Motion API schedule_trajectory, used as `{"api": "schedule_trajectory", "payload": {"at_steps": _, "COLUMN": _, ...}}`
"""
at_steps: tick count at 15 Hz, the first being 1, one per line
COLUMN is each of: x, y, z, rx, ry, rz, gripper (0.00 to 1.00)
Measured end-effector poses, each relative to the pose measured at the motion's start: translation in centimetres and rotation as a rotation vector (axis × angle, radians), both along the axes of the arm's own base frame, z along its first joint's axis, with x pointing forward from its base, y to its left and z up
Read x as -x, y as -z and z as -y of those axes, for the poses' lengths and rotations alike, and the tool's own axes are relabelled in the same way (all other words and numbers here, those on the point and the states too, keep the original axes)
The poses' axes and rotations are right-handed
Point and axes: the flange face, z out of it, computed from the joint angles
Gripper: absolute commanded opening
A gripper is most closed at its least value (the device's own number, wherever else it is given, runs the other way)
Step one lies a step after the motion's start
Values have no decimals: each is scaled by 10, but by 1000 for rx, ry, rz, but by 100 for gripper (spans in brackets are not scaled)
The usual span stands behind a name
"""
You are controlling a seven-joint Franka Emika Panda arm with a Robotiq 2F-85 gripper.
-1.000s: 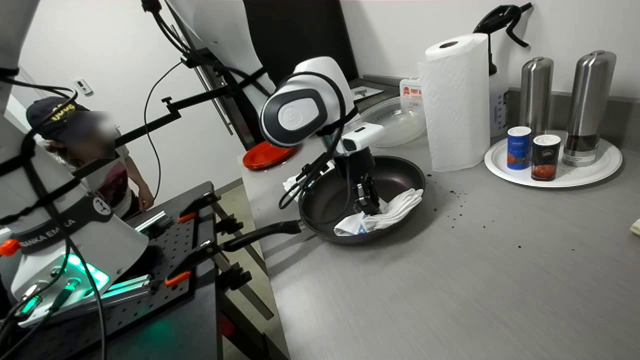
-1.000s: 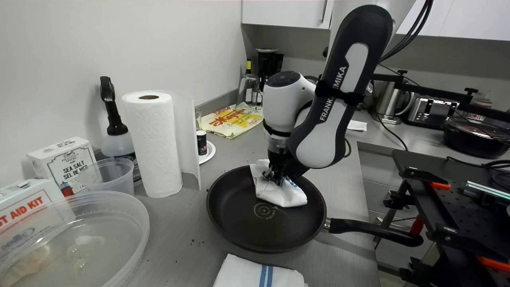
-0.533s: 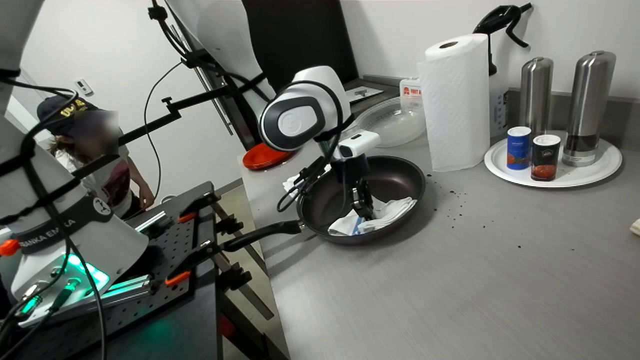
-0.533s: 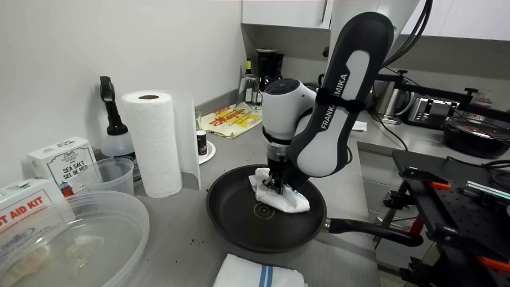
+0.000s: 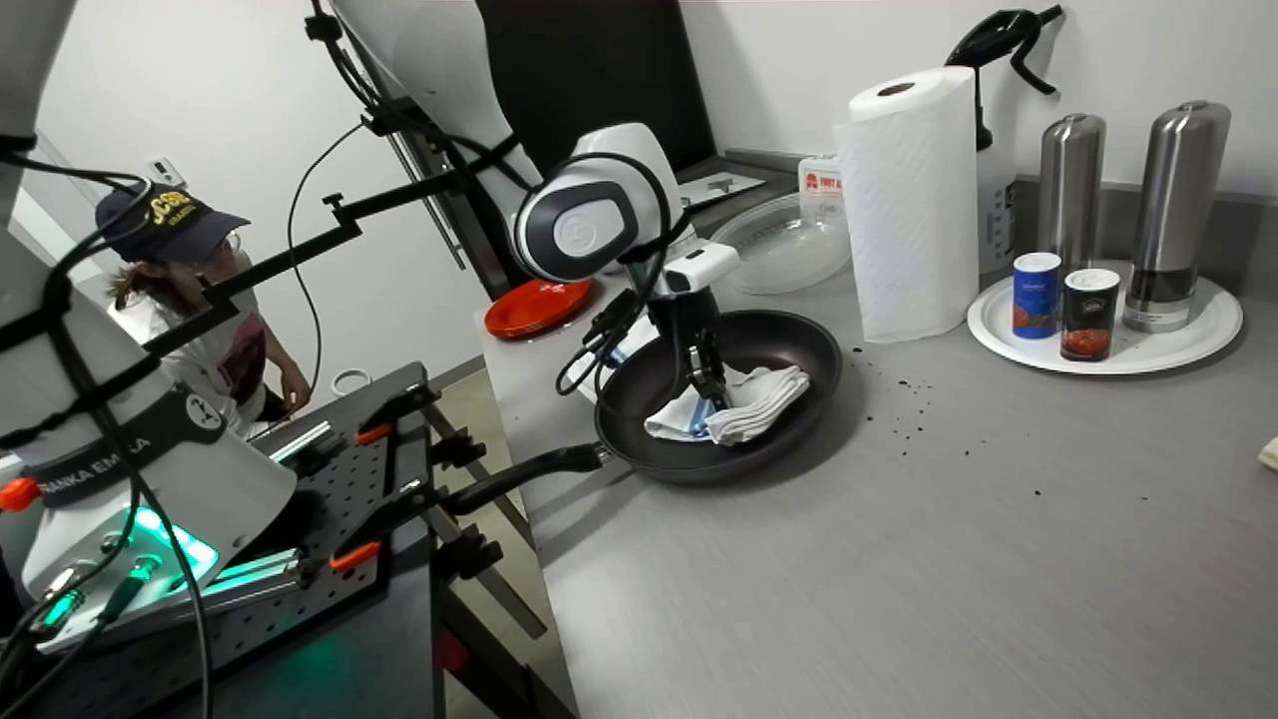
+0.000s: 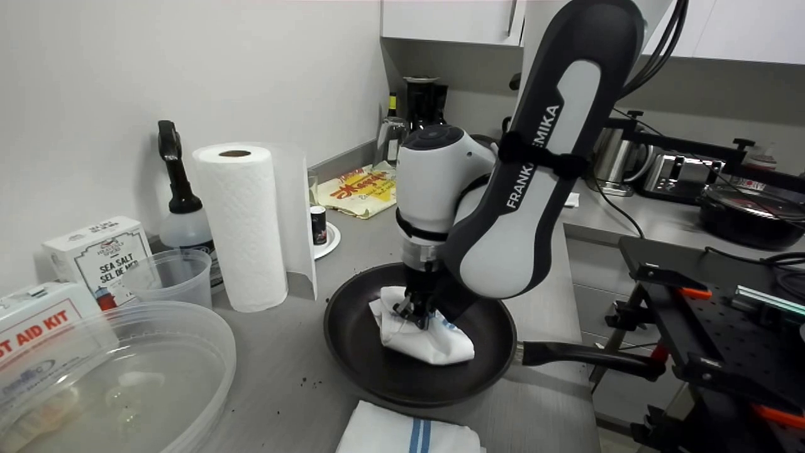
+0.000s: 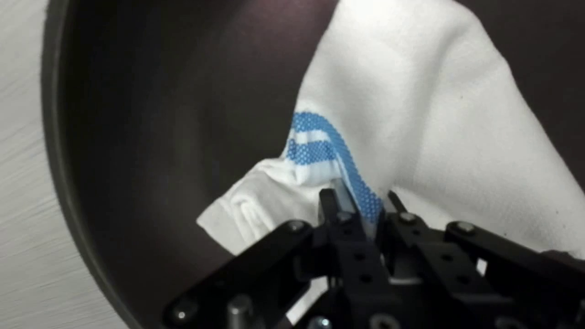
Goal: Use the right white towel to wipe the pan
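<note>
Wrist view | gripper (image 7: 363,201) pinching the white towel (image 7: 397,91) by its blue-striped fold | towel inside pan (image 7: 151,114), uncovered surface left | pickup done; wiping apparently underway, remainder unclear

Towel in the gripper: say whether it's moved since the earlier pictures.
Yes: in an exterior view, the gripped towel has shifted across the pan toward the folded towel, which stayed put.
</note>
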Motion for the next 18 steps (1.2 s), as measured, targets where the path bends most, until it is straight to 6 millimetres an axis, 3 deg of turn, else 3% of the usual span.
{"api": "schedule_trajectory", "payload": {"at_steps": 9, "x": 0, "y": -1, "z": -66, "rx": -133, "ry": 16, "rz": -17, "gripper": 3}}
{"api": "schedule_trajectory", "payload": {"at_steps": 18, "x": -3, "y": -3, "z": -63, "rx": -242, "ry": 146, "rz": -39, "gripper": 3}}
